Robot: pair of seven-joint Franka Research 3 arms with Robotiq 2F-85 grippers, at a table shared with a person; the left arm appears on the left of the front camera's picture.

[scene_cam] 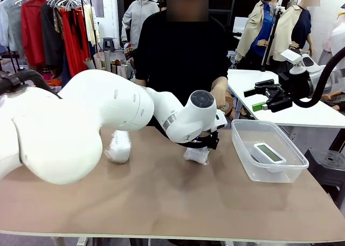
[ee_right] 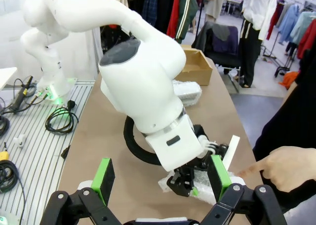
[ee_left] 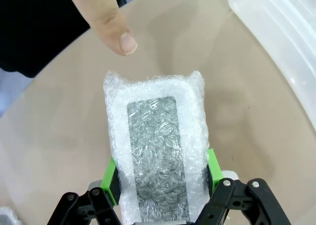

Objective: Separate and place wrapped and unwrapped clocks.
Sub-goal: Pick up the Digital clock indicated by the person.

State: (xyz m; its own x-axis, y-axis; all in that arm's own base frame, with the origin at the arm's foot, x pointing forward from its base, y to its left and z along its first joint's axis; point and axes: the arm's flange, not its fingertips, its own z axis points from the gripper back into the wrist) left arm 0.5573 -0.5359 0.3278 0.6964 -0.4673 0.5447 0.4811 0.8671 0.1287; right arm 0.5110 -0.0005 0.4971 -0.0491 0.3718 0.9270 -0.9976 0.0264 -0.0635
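A wrapped clock (ee_left: 155, 146) in bubble wrap is held just above the tan table, its grey screen showing through. My left gripper (ee_left: 162, 173) has its green pads (ee_left: 111, 178) pressed to both long sides of it. In the front view that bundle (scene_cam: 197, 155) is over mid-table under my left wrist. A second wrapped bundle (scene_cam: 118, 147) stands further left. The bare white clock (scene_cam: 269, 153) lies inside a clear plastic tub (scene_cam: 243, 128) at the right. My right gripper (scene_cam: 267, 97) hangs open and empty above the tub's far side.
A person stands at the far side, and their index finger (ee_left: 118, 35) points down at the table just beyond the held bundle. The tub's wall (ee_left: 281, 32) is close on one side. A cardboard box (ee_right: 195, 69) sits on the left end of the table.
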